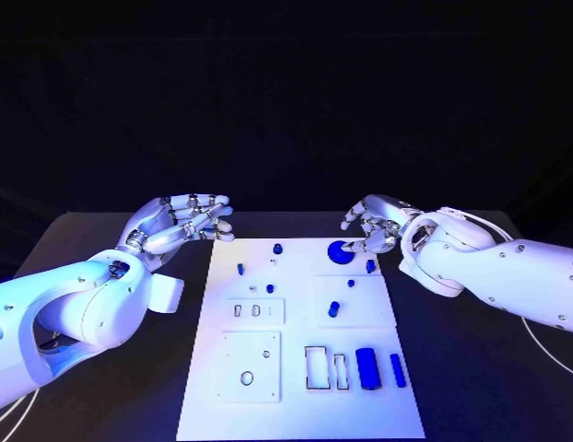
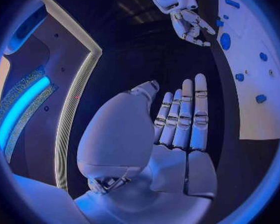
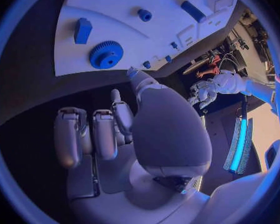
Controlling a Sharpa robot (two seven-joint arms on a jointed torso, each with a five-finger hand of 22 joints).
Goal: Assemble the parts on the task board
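- I've got the task board lying flat in the middle of the black worktop, long side running away from me.
- Left robot hand hangs over the worktop just off the board's far left corner; fingers apart and nearly straight in the left wrist view, nothing in it, so it's released.
- Right robot hand sits above the board's far right corner, fingers curled downward right at the blue gear.
- From the right wrist view the gear lies flat on the board, apart from the fingers, which bend in with nothing between them. I read that hand as clenched on nothing.
- A small blue block stands just beside the gear, near the board's edge.
- Small blue pegs dot the far half of the board.
- Near end: a long blue bar and a thicker blue block lie side by side, next to rectangular slots.
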